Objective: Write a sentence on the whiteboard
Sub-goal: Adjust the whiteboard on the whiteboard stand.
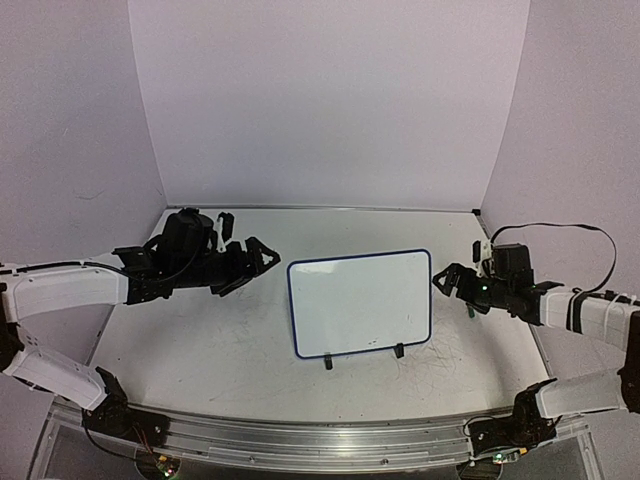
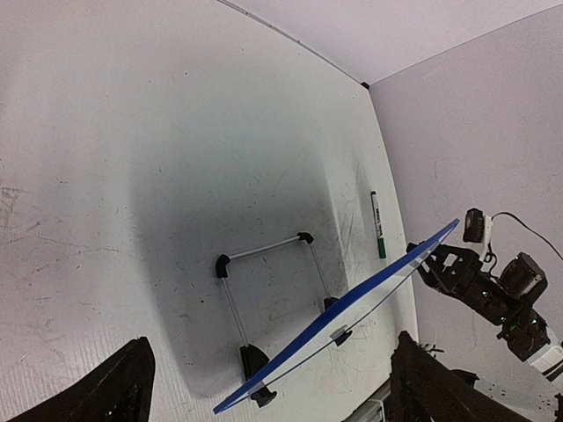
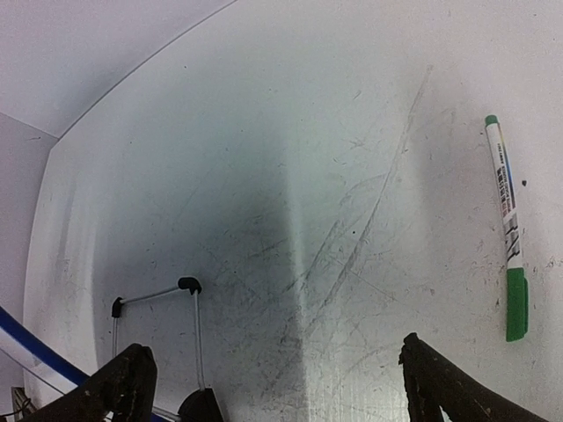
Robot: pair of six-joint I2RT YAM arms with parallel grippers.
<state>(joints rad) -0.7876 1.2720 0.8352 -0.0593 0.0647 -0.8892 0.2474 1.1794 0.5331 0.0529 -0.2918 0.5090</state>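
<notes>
We see a robotics lab test cell: plain pale panels [image 1: 330, 100] wall in a scuffed white table [image 1: 200, 350] on three sides, the left arm [image 1: 70, 290] and right arm [image 1: 600, 315] are mounted on an aluminium rail [image 1: 320, 440] at its near edge, and a black cable [image 1: 560, 227] loops loose.

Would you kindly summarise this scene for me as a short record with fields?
whiteboard: upright on its wire stand, mid-table, face blank
sentence: none visible, not yet written
marker: green-capped, lying on the table right of the whiteboard, unheld
left gripper: open, empty, left of the whiteboard
right gripper: open, empty, right of the whiteboard
</notes>
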